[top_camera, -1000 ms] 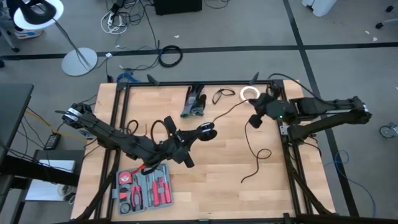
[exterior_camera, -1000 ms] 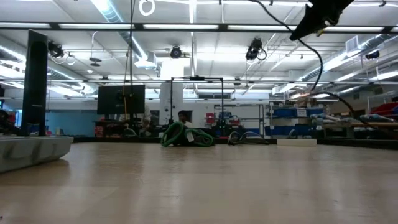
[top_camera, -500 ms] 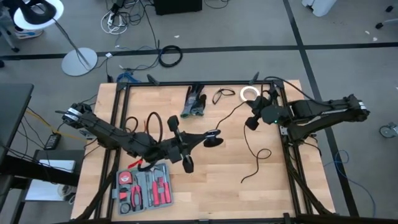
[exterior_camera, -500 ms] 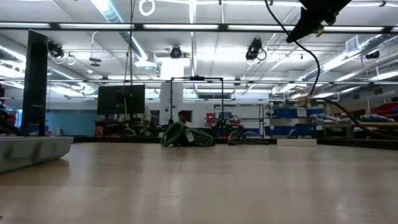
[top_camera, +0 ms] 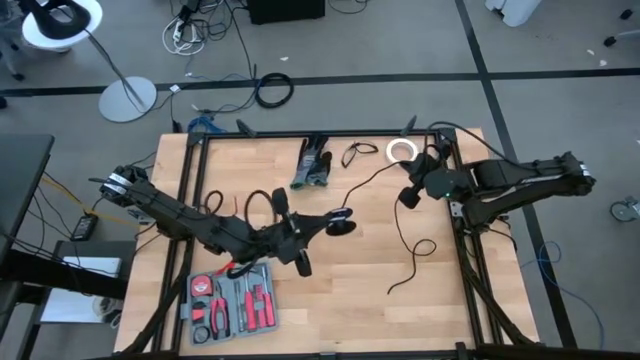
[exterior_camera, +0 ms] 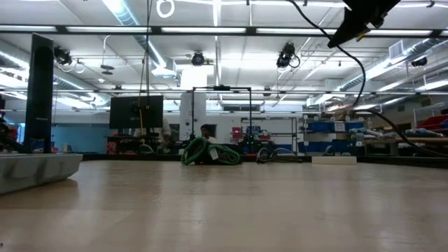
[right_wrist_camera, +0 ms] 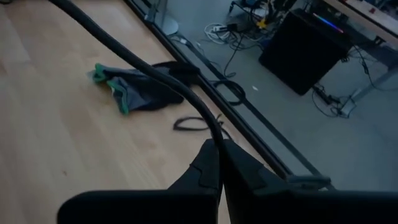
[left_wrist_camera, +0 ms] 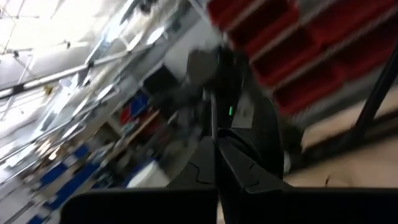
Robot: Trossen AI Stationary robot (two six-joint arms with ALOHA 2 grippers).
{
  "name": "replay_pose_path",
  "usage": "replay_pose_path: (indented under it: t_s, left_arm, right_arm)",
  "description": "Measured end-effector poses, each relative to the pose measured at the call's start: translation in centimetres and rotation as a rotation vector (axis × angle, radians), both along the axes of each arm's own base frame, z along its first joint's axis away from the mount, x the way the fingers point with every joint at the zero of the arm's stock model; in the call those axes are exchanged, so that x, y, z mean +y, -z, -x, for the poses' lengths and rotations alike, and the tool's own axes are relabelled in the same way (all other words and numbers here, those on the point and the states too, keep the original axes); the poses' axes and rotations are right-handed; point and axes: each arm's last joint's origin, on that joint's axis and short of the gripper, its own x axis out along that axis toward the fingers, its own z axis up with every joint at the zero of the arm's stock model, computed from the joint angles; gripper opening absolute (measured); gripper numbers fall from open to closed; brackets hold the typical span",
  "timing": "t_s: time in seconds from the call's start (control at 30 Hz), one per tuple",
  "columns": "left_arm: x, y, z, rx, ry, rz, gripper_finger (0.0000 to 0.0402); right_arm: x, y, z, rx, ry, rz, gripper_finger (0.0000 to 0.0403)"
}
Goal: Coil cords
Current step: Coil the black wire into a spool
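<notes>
cord (top_camera: 375, 176) stretches between both clamped end effectors, left (top_camera: 341, 220), right (top_camera: 409, 194), near gloves (top_camera: 312, 163) and tape roll (top_camera: 402, 150).

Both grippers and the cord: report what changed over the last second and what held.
The left gripper, shut on the cord's coiled end, swung out toward the table's middle, then eased slightly back. The right gripper, shut on the same cord, shifted a little left, then returned. Nothing was let go. The cord's tail on the table, the tape roll, the gloves and the tool case stayed put.
</notes>
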Motion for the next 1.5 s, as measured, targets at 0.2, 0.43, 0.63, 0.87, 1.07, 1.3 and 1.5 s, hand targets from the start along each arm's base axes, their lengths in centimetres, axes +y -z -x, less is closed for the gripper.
replay_pose_path:
  t_s: [0.2, 0.43, 0.63, 0.87, 1.07, 1.3, 1.5]
  left_arm:
    - [1.2, 1.5, -0.2, 0.159, -0.211, -0.053, 0.0000]
    - [3.0, 2.7, -0.5, 0.266, -0.315, -0.084, 0.0000]
    - [4.6, 3.4, -0.8, 0.338, -0.383, -0.110, 0.0000]
    - [7.0, 4.1, -1.0, 0.409, -0.476, -0.125, 0.0000]
    - [9.4, 4.5, -1.2, 0.435, -0.542, -0.093, 0.0000]
    - [11.2, 4.6, -1.5, 0.449, -0.558, -0.075, 0.0000]
    - [12.8, 5.0, -1.3, 0.505, -0.602, -0.081, 0.0000]
  right_arm:
    - [0.3, -0.3, 1.3, -0.026, 0.005, -0.010, 0.0001]
    - [1.0, -0.5, 1.8, -0.060, -0.016, 0.008, 0.0001]
    - [1.7, -0.5, 1.8, -0.075, -0.051, -0.001, 0.0001]
    - [3.1, -0.9, 1.5, -0.145, -0.126, -0.025, 0.0001]
    - [4.8, -1.3, 0.6, -0.199, -0.223, -0.035, 0.0001]
    - [7.1, -1.3, -1.1, -0.230, -0.321, -0.012, 0.0001]
    - [8.9, -1.7, -2.9, -0.299, -0.396, 0.024, 0.0001]
